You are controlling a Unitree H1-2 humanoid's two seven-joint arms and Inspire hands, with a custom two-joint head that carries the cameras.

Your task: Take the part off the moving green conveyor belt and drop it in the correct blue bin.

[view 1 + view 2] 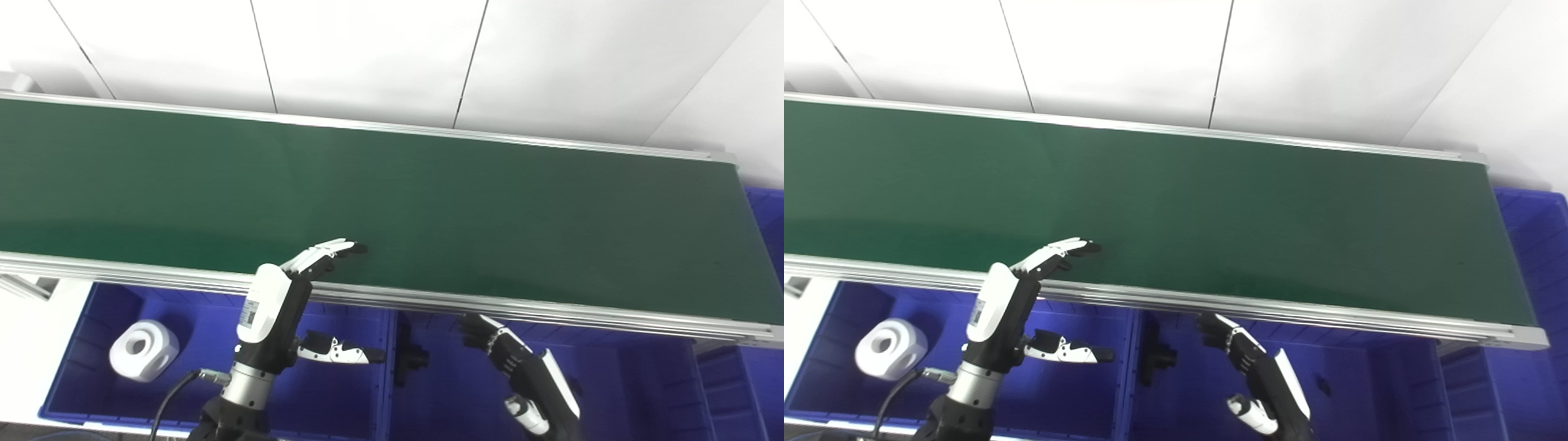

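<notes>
Reaching over belt [429,202] edge: L hand [288,294], part open, empty. R hand [508,352] low over bin [612,392], fingers spread, empty. White part [144,350] in L bin [202,324].

Belt [429,196]: matt green rubbery sheet, smooth. Side rails [490,303]: brushed silvery metal. Bins [202,343]: blue plastic, slight sheen. White part [144,350]: smooth matt plastic. Hand shells [269,300]: glossy white and black plastic

Probably a lab or factory test cell: green conveyor belt [392,208], blue bins [202,361], plain white wall panels [367,55].
</notes>
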